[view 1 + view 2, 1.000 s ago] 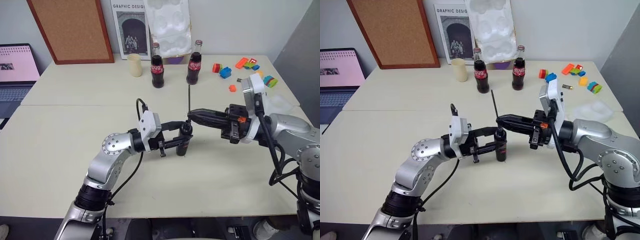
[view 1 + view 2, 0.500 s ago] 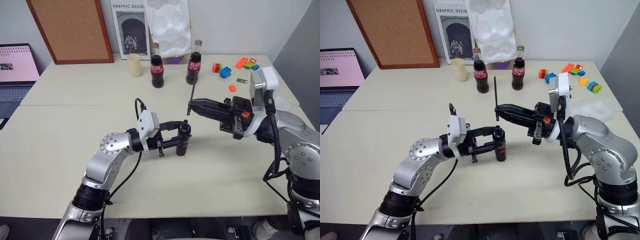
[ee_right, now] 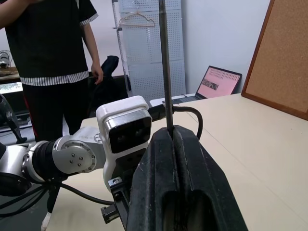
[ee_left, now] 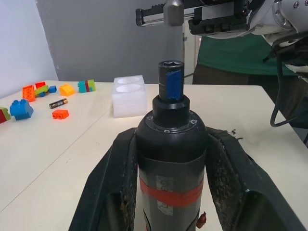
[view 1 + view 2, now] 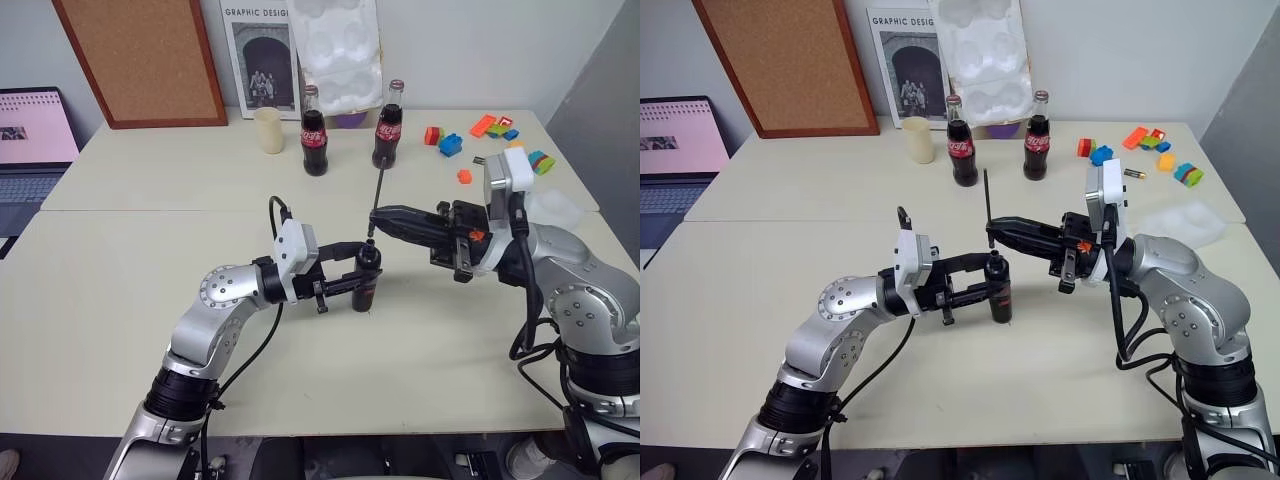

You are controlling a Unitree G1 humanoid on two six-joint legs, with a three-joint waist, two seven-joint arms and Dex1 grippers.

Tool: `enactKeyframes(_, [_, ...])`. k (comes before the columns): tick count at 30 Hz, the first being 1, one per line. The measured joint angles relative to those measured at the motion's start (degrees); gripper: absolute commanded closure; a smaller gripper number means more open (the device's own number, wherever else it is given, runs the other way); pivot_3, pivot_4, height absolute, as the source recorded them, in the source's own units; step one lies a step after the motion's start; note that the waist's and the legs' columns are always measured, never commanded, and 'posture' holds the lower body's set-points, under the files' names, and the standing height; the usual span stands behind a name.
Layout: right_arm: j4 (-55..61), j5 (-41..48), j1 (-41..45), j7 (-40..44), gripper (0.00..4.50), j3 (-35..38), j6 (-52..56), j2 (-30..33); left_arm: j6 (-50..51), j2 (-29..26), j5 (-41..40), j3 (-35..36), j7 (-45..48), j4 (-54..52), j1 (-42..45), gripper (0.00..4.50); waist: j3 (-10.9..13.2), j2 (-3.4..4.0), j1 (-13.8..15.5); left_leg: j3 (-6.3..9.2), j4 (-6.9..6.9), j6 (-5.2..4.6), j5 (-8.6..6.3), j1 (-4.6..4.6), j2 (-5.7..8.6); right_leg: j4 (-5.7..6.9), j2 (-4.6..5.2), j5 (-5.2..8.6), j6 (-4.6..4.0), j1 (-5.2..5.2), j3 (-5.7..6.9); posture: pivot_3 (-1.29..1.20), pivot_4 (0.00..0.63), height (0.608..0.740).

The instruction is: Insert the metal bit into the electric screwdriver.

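Observation:
My left gripper [image 5: 362, 280] is shut on the electric screwdriver [image 5: 368, 285], a dark body with a red band that it holds upright just above the table. In the left wrist view the fingers [image 4: 108, 187] clamp both sides of the electric screwdriver [image 4: 172, 144], whose bluish socket end faces up. From the right, my right gripper [image 5: 377, 216] reaches in level, shut on the metal bit [image 5: 377, 195], a thin rod standing nearly upright. The bit's lower end hangs just above the socket, apart from it. Seen from the right wrist, the metal bit [image 3: 164, 72] rises from between the closed fingertips [image 3: 185, 144].
Two cola bottles [image 5: 315, 135] [image 5: 388, 128] and a cup [image 5: 267, 130] stand behind the grippers. Toy bricks [image 5: 450, 143], a battery [image 5: 485, 160] and a white foam tray [image 5: 555, 208] lie at the right. A laptop [image 5: 30, 140] sits far left. A person [image 3: 53, 57] stands beyond the table.
My right gripper lifted and tilted the bit, then brought it back down and more upright over the screwdriver's top. The left gripper and screwdriver stayed still.

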State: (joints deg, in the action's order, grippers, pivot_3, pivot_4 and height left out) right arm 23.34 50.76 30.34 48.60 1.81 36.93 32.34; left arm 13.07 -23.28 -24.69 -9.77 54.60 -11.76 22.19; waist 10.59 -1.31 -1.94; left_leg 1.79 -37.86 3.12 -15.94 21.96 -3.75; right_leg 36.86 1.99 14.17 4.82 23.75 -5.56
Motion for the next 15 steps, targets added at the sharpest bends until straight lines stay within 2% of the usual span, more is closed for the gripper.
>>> enactKeyframes(15, [0.33, -0.36, -2.73, 0.05, 4.50, 0.02, 0.56, -0.70, 0.01, 0.00, 0.01, 0.00, 0.02, -0.04, 0.00, 2.86, 0.00, 0.01, -0.03, -0.01, 0.00, 0.00, 0.00, 0.00, 0.00, 0.00, 0.00, 0.00, 0.01, 0.00, -0.01, 0.00, 0.150, 0.740])
